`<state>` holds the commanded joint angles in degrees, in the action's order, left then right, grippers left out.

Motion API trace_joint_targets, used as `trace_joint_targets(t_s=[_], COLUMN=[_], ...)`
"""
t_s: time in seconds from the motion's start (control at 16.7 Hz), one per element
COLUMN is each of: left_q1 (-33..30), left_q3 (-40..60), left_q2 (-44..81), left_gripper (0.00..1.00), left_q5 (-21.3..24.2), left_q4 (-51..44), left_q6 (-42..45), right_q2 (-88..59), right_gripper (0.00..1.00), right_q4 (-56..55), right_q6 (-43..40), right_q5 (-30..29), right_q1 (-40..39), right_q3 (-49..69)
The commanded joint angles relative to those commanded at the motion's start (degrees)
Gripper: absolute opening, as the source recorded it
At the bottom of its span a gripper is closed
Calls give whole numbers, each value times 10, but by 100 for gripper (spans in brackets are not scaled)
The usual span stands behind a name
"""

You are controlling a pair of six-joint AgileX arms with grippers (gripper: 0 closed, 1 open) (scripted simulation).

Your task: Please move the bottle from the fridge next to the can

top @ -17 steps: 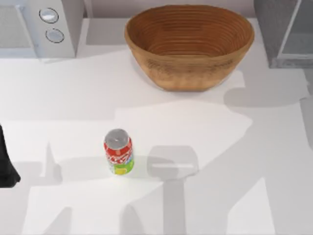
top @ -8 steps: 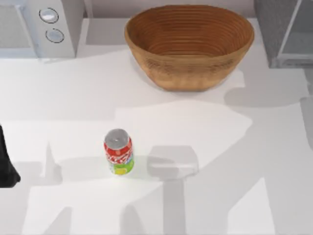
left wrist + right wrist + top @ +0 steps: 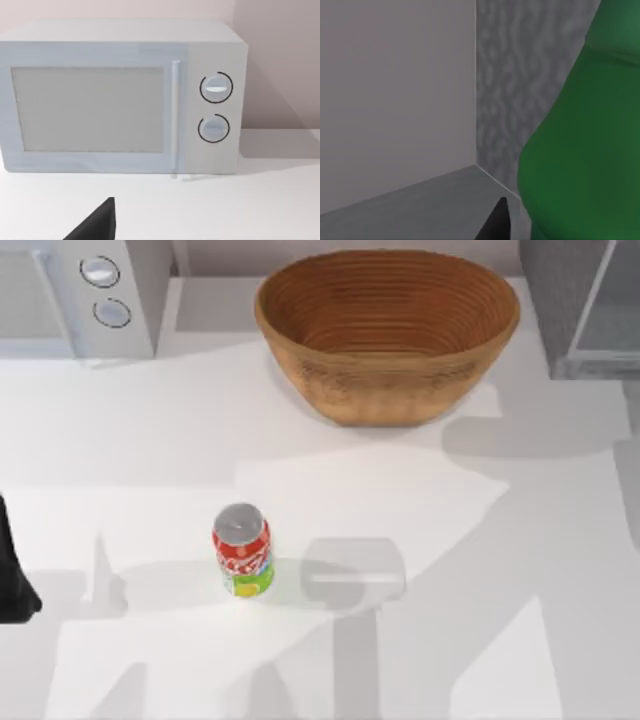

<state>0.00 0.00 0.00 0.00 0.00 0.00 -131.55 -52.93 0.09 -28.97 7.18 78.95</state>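
Note:
The red can [image 3: 242,550] with a silver top stands upright on the white table, left of centre. The grey fridge [image 3: 580,310] sits at the back right corner, partly cut off by the frame edge. In the right wrist view the green bottle [image 3: 585,150] looms very close against the fridge's grey inner walls [image 3: 510,75]. A dark part of my right gripper [image 3: 496,222] shows just beside the bottle. My left arm [image 3: 12,580] is parked at the table's left edge, and a dark tip of the left gripper [image 3: 95,225] points toward the microwave.
A large woven basket [image 3: 387,330] stands at the back centre, between the fridge and the can. A white microwave [image 3: 90,295] with two round knobs fills the back left corner. Open table lies to the right of the can.
The shadow on the table in front of the fridge has shifted slightly to the left. The can, the basket and my left arm have not moved.

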Motion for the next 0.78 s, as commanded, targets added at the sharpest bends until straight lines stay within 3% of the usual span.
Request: trace_joint_targets(t_s=[0.54,0.78], left_q1=[0,0], left_q3=[0,0], left_q2=[0,0], left_gripper=[100,100], left_q5=[0,0], left_q4=[0,0], left_q6=[0,0], right_q2=[38,90], right_gripper=[0,0], right_q4=[49,20], right_q6=[2,1], right_q5=[1,1], right_q1=[0,9], right_q3=[7,-57])
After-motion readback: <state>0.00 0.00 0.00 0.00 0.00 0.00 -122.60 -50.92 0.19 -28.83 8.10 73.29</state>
